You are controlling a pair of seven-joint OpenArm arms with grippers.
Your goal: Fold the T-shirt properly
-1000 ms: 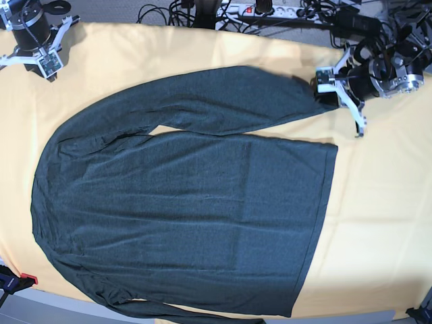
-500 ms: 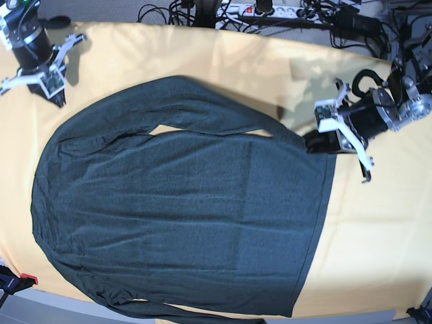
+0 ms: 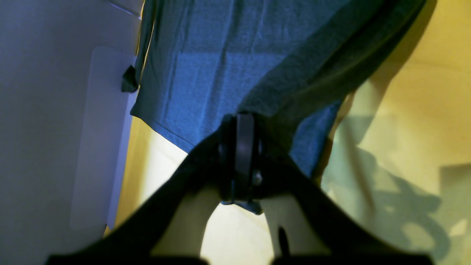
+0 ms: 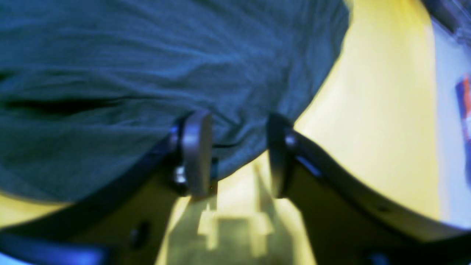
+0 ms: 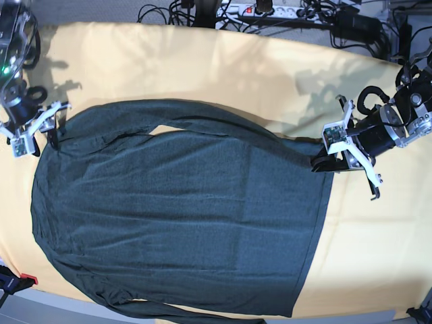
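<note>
Base view: the T-shirt (image 5: 182,216) lies flat on the yellow tablecloth (image 5: 202,61). We see the left gripper (image 5: 322,162) pinching a cuff; the right gripper (image 4: 235,154) gapes, apparently empty. Soft, limp knit: grip hems, shoulders.

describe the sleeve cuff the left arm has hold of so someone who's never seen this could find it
On the pale yellow tablecloth lies the dark T-shirt, its hem toward the base view's right. The sleeve along its upper edge ends in a cuff near the hem's top corner. It is the only part pinched in the shut left gripper; the right gripper stands open at the shoulder.
</note>
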